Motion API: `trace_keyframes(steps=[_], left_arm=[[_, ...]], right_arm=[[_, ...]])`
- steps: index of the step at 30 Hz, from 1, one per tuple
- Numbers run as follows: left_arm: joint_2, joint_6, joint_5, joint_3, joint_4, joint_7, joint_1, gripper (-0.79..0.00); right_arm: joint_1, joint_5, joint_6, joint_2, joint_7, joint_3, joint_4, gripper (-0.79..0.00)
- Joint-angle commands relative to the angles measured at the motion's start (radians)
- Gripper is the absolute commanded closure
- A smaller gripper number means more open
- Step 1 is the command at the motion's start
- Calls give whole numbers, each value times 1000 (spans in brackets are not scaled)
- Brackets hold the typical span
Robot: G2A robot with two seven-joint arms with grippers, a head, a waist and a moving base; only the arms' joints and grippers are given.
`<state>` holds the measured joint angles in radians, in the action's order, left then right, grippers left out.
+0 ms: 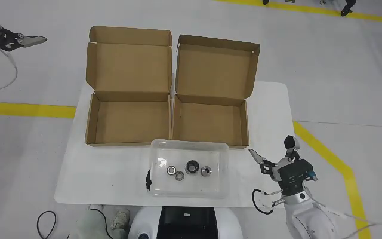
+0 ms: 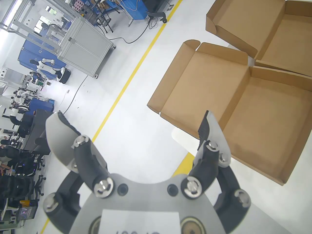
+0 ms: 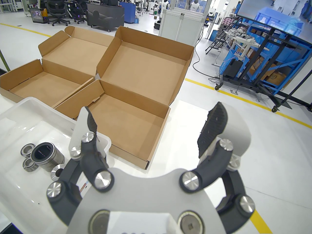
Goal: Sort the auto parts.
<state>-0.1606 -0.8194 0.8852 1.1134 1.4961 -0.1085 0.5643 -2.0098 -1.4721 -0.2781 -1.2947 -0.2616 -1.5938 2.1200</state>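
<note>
A clear plastic bin sits at the table's front edge and holds several metal auto parts: a steel cylinder sleeve, bearing rings and a small bushing. Behind it, two open, empty cardboard boxes stand side by side, the left box and the right box. My right gripper hovers open and empty just right of the bin. My left gripper hangs open and empty over the floor, far off the table's left side.
The white table has bare surface to the right of the boxes and to the left of the bin. Yellow floor lines run past both sides. Both box lids stand open toward the back.
</note>
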Motion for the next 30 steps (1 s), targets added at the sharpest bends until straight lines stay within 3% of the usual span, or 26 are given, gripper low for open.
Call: trace_keyframes(steps=[1, 15, 30], left_arm=[[0, 0, 0, 0, 0, 0, 0, -784], [0, 0, 0, 0, 0, 0, 0, -785], [0, 0, 0, 0, 0, 0, 0, -785]], right_arm=[[0, 0, 0, 0, 0, 0, 0, -785], [2, -4, -5, 0, 5, 3, -1, -785], [278, -95, -261, 11, 178, 217, -118, -785]])
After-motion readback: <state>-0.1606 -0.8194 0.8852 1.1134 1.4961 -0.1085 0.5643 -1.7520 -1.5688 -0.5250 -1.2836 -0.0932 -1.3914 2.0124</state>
